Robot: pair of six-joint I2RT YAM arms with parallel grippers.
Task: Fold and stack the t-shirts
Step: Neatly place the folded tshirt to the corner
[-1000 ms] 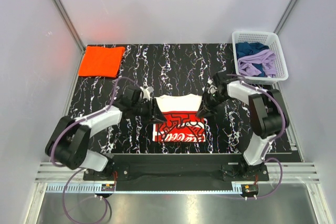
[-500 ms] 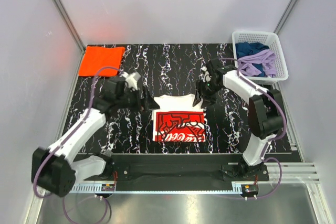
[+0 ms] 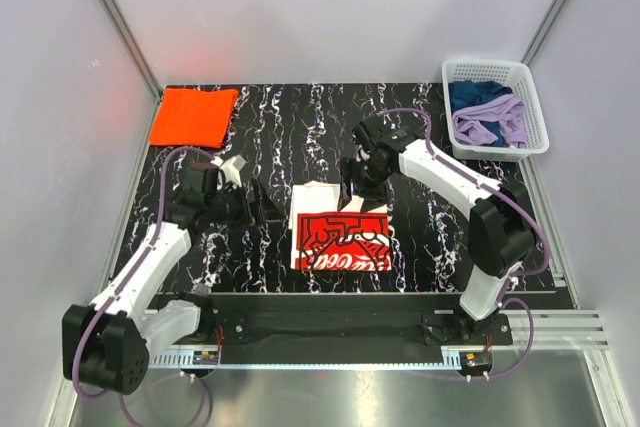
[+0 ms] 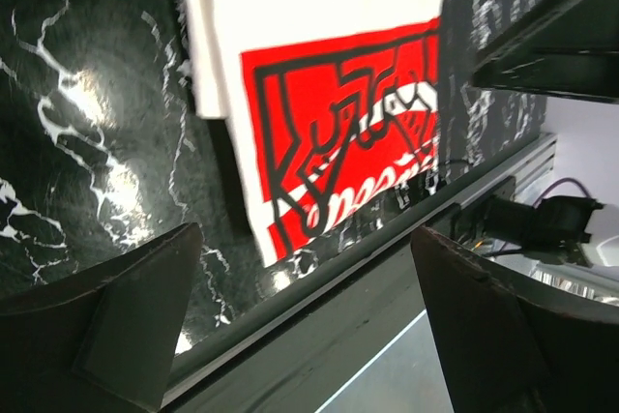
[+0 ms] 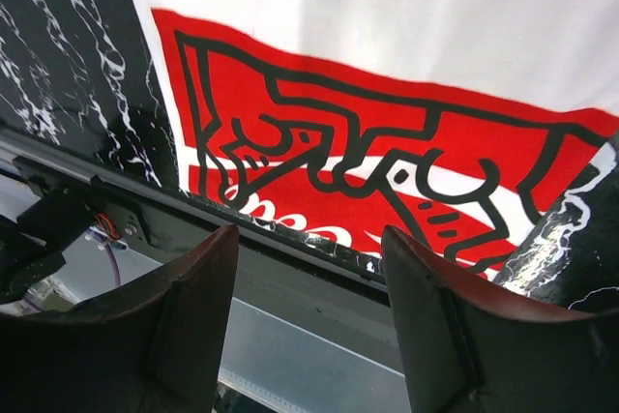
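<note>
My left gripper (image 3: pixel 262 204) and right gripper (image 3: pixel 352 183) have backed off the folded white, red-printed cloth t-shirt (image 3: pixel 340 235), fingers spread and empty; next, I reckon, regrip and stack it with the bright orange cloth t-shirt (image 3: pixel 193 115).

White t-shirt (image 3: pixel 340 230) with red-and-black print, orange t-shirt (image 3: pixel 193 116), black white-veined table (image 3: pixel 300 117)

The white left arm (image 3: pixel 150 257) and the white right arm (image 3: pixel 445 169) have fat round black joints. A thin purple cable (image 3: pixel 165 182) loops along each. Their wedge-shaped fingers (image 5: pixel 189 326) are black.
</note>
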